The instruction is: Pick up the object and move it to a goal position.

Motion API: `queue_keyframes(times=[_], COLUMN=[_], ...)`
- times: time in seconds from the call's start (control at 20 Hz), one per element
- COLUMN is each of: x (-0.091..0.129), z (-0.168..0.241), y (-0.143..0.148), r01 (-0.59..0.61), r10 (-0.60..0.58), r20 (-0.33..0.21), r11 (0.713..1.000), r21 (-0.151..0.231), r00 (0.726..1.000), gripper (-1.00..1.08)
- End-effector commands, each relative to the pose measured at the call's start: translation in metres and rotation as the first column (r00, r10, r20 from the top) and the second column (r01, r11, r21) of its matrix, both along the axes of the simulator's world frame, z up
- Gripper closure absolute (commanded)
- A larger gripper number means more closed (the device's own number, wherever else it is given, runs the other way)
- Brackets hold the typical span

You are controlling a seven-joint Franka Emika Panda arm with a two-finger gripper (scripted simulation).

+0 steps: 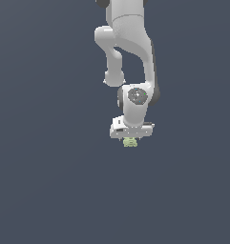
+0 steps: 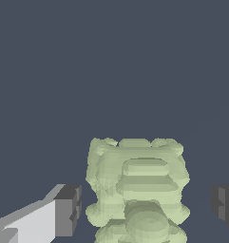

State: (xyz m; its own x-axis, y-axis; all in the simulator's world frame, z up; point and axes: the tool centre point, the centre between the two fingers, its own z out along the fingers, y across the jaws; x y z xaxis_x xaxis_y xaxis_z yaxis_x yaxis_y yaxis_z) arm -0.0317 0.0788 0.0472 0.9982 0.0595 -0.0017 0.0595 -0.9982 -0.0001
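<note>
One white Franka arm [image 1: 128,57] reaches down through the middle of the exterior view over a plain dark grey-blue floor [image 1: 49,190]. At its lower end sits one white gripper [image 1: 130,138] with a broad flat body. Directly beneath that body, one tiny pale yellow-green lumpy object [image 1: 130,142] shows, much narrower than the gripper above it.

In the wrist view the same object [image 2: 137,190] fills the lower centre, its surface ridged and bumpy, with a rounded knob at the near end. Two dark grey fingertip pads [image 2: 68,209] stand one on each side of it, the second at the picture's edge [image 2: 224,204]. Both pads stand apart from the object, with strips of floor [image 2: 111,66] visible between each pad and the lumpy sides, so the jaws are spread and not clamped on anything. The object lies between the two fingers, roughly centred. Whether it rests on the floor cannot be told.
</note>
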Motion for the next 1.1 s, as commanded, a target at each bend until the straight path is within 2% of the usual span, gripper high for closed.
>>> queue_keyframes(times=[0.0, 0.1, 0.15, 0.75, 1.05], x=[0.001, 0.001, 0.001, 0.002, 0.009], z=[-0.005, -0.006, -0.006, -0.004, 0.011], y=[0.0, 0.0, 0.0, 0.0, 0.0], r01=[0.0, 0.0, 0.0, 0.0, 0.0], r10=[0.0, 0.0, 0.0, 0.0, 0.0], r20=[0.001, 0.001, 0.001, 0.003, 0.003], r11=[1.0, 1.0, 1.0, 1.0, 1.0], r21=[0.0, 0.0, 0.0, 0.0, 0.0], r00=[1.0, 1.0, 1.0, 1.0, 1.0], gripper=[-0.92, -0.92, 1.08, 1.08, 1.08])
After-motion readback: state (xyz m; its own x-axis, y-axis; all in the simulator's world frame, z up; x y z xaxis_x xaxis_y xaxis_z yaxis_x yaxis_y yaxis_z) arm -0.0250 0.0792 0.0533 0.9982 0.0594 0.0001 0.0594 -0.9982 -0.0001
